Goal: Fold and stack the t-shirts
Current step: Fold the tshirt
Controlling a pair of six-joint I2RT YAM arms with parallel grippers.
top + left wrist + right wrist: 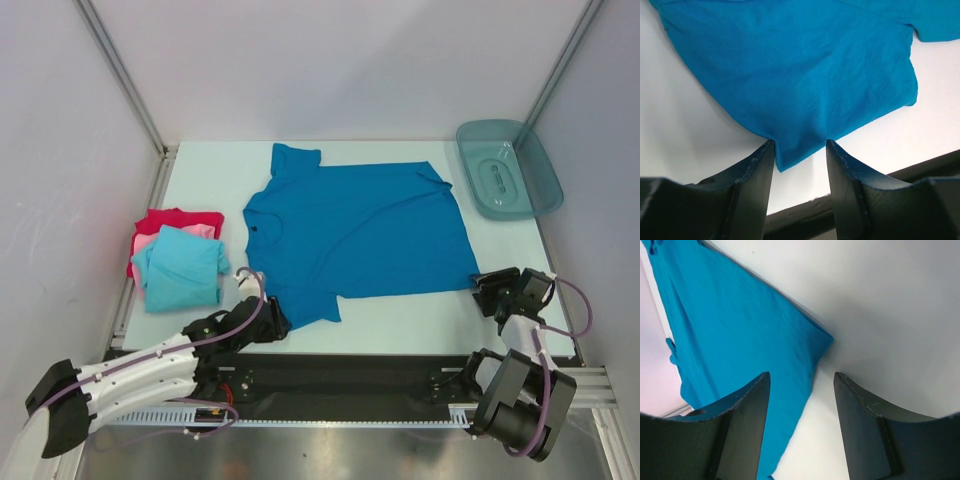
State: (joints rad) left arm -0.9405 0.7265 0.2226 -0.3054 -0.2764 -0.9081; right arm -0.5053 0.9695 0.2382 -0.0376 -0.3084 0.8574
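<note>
A medium blue t-shirt (360, 235) lies spread flat on the white table (410, 318), collar to the left. My left gripper (272, 318) stands open at the shirt's near sleeve. In the left wrist view the sleeve's corner (785, 160) pokes between the spread fingers of the left gripper (800, 145), unpinched. My right gripper (485, 290) is open at the near right hem corner. The right wrist view shows the blue t-shirt (740, 340) with its edge running between the jaws of the right gripper (801, 375). At the left, folded turquoise (180, 265), pink (148, 243) and red (175, 215) t-shirts sit stacked.
A teal translucent plastic tray (508, 168) stands at the back right corner. Grey walls with metal posts close in the table on three sides. A dark rail (380, 375) runs along the near edge between the arm bases.
</note>
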